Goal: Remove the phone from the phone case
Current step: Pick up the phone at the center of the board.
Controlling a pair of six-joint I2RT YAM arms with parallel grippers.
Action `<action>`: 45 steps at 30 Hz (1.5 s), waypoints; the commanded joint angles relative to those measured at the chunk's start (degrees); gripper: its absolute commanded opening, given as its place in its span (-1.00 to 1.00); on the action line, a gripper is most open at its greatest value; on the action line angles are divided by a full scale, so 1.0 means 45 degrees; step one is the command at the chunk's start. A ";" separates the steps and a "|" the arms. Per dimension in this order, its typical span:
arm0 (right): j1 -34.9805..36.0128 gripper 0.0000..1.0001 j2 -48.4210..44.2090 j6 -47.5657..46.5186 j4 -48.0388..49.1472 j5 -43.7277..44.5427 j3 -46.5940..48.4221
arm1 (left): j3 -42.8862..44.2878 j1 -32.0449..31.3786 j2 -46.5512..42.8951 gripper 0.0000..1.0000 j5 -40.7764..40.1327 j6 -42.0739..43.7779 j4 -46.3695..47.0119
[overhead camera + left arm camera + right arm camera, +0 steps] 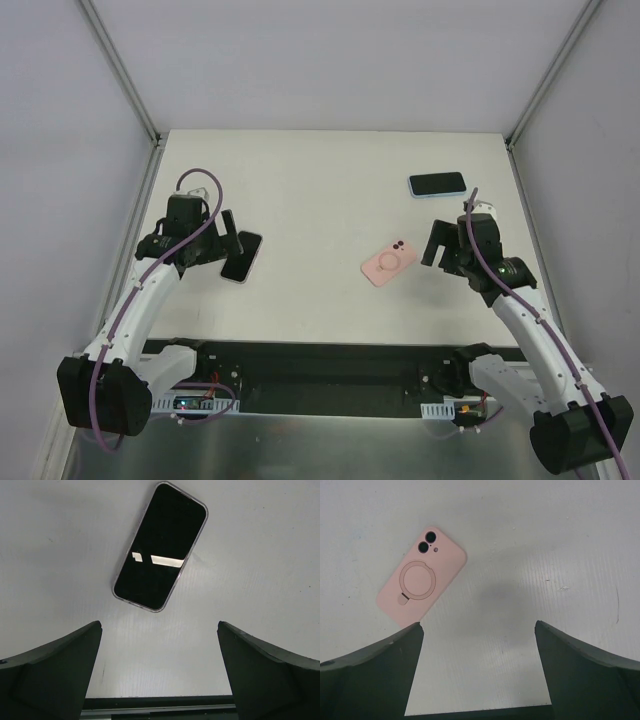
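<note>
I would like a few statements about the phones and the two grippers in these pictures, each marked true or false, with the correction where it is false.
1. The pink phone case lies with its camera holes and ring facing up. True.
2. The left gripper is shut on the pale-rimmed phone. False: it is open and empty, and the phone lies on the table ahead of it.
3. The right gripper holds the pink phone case. False: it is open and apart from the case.
4. The blue-rimmed phone lies with its screen up. True.
5. The pale-rimmed phone lies face down. False: its dark screen faces up.
</note>
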 commanded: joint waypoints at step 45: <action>0.0637 0.92 -0.1578 0.1653 -0.0131 -0.0202 -0.1008 | 0.3329 -0.2552 0.9490 0.98 0.1920 0.0377 -0.1169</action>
